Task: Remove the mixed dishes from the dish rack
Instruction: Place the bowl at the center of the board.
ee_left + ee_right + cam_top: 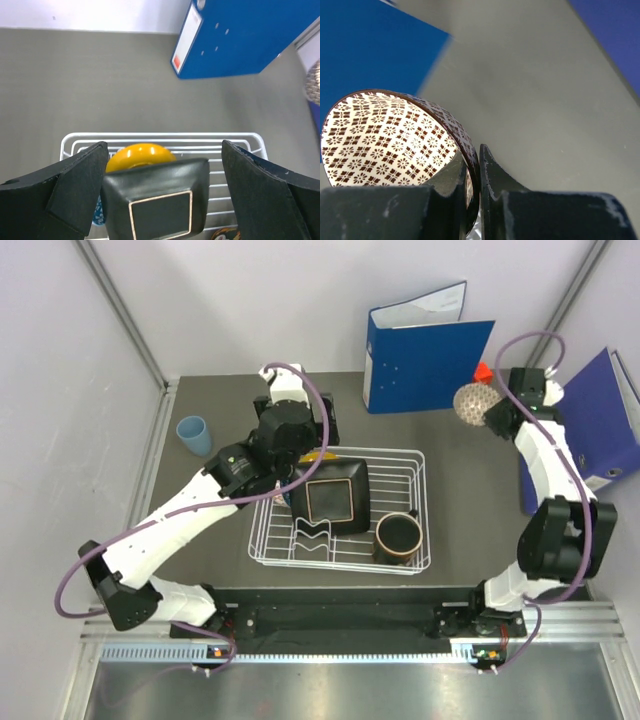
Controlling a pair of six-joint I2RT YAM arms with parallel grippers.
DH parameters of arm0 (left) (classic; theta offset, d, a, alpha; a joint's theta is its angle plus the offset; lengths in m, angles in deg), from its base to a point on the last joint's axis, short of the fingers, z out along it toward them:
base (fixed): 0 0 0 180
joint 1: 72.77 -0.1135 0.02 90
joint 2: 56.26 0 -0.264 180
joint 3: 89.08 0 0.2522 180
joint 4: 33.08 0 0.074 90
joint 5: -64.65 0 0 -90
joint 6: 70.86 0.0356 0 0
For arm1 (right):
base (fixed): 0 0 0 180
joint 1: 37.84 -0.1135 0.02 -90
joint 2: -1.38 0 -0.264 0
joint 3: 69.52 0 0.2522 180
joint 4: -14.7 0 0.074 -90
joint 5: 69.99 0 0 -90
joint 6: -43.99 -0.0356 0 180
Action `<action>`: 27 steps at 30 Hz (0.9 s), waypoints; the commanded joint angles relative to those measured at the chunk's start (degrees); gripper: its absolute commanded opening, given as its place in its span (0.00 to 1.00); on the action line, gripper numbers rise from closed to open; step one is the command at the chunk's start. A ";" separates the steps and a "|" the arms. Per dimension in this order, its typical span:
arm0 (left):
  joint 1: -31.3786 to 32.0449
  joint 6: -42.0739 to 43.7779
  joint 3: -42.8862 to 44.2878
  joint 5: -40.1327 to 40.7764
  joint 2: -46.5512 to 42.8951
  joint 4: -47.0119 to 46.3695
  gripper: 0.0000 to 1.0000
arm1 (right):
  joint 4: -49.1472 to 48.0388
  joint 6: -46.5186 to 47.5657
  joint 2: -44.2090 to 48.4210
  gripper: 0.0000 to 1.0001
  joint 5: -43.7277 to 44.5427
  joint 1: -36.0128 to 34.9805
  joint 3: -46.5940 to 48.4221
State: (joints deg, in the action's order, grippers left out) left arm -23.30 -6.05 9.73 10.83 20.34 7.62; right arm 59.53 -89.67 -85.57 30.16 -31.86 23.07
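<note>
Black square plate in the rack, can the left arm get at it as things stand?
Probably yes. The left arm hangs over the dish rack with its jaws open, still well above the black square plate and not yet around it. The yellow dish close behind may crowd the grip.

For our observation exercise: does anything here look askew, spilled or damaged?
Nothing looks spilled or broken. The black plate leans tilted in the rack instead of standing upright. The patterned bowl is pinched by its rim in the right gripper, away from the rack.

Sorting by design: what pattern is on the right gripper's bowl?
Bowl: brown-and-white floral grid, right wrist view.
</note>
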 commanded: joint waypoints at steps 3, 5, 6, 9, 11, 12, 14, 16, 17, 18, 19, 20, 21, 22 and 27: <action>-0.34 -1.88 -4.46 -1.47 -1.45 -1.98 0.99 | -0.92 -3.28 -5.94 0.00 1.71 -0.88 2.03; -0.43 -2.14 -5.51 -1.73 -1.45 -1.89 0.99 | -1.54 -2.92 -8.47 0.00 2.50 -0.88 2.03; -0.43 -2.14 -5.78 -2.51 -1.45 -1.80 0.99 | -2.15 -2.84 -9.27 0.00 2.85 -0.88 2.12; -0.43 -2.23 -6.57 -3.75 -1.45 -1.01 0.99 | -2.85 -2.05 -12.35 0.00 3.91 -0.88 3.09; -0.52 -2.32 -7.09 -3.58 -1.80 -0.57 0.99 | -3.30 -1.78 -14.11 0.00 4.52 -0.88 3.35; -0.43 -2.32 -7.71 -3.23 -1.80 -0.48 0.99 | -3.47 -1.61 -14.64 0.00 4.61 -0.88 3.35; -0.52 -2.32 -8.24 -3.14 -1.54 -0.57 0.99 | -4.00 -1.52 -16.13 0.00 4.96 -0.88 3.26; -0.52 -2.49 -8.42 -3.75 -0.49 -0.57 0.99 | -4.44 -1.60 -17.01 0.00 4.97 -0.88 3.17; -0.52 -2.67 -8.42 -3.93 -0.05 -0.05 0.99 | -4.53 -1.60 -18.15 0.00 4.88 -0.71 3.26; -0.52 -2.85 -8.15 -4.02 0.56 0.13 0.99 | -4.70 -1.69 -18.68 0.00 4.79 -0.70 3.35; -0.43 -3.20 -8.06 -4.10 1.44 0.48 0.99 | -4.88 -1.69 -19.12 0.00 4.61 -0.70 3.26; -0.52 -3.37 -7.89 -4.02 1.80 0.92 0.99 | -4.97 -1.87 -20.08 0.00 4.61 -0.62 3.35; -0.43 -3.55 -7.89 -4.02 2.24 1.10 0.99 | -5.14 -2.04 -20.53 0.00 4.53 -0.53 3.44; -0.52 -3.64 -7.89 -4.02 2.59 1.27 0.99 | -5.14 -2.13 -20.88 0.00 4.35 -0.44 3.53; -0.52 -3.81 -8.50 -3.67 2.77 1.54 0.99 | -5.32 -2.48 -23.08 0.00 5.58 0.61 3.97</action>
State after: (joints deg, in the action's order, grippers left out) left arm -23.56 -9.09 1.65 6.96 23.49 9.08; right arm 57.61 -91.22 -108.35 33.96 -32.34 23.11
